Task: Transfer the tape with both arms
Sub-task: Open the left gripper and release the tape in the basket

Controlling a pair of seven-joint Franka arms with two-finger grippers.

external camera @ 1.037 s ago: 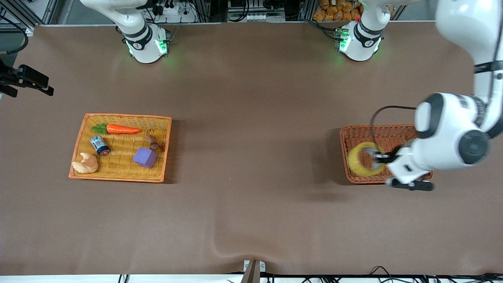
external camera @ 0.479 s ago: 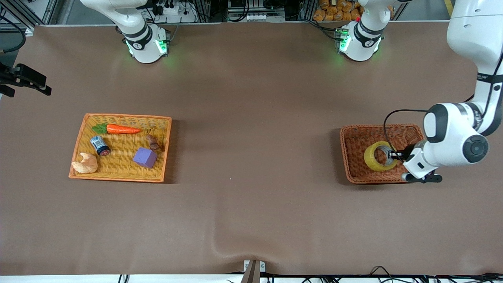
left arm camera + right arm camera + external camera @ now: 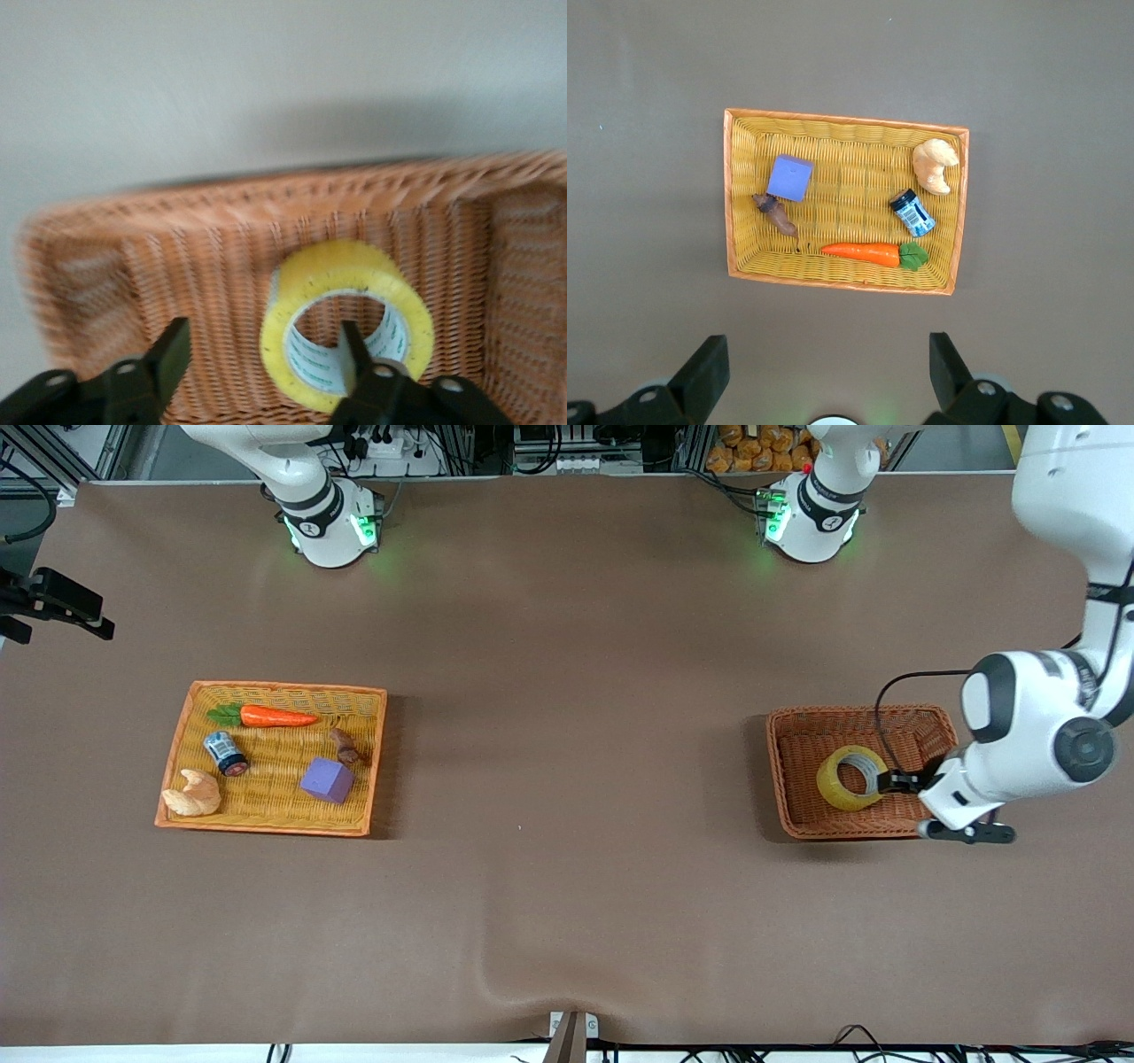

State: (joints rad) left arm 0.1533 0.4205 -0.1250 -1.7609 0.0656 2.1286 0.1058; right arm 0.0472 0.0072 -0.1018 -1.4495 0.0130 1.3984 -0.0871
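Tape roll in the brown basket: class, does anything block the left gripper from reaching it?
Nothing visible does. The left gripper is open above the brown basket, its fingers over the tape.

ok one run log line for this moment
left gripper: open, fingers above yellow tape roll in brown wicker basket | right gripper: open, waiting

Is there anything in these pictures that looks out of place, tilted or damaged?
No: the tape lies flat in the brown basket, with the open left gripper above it. The right gripper waits open above the yellow tray, whose items look undamaged.
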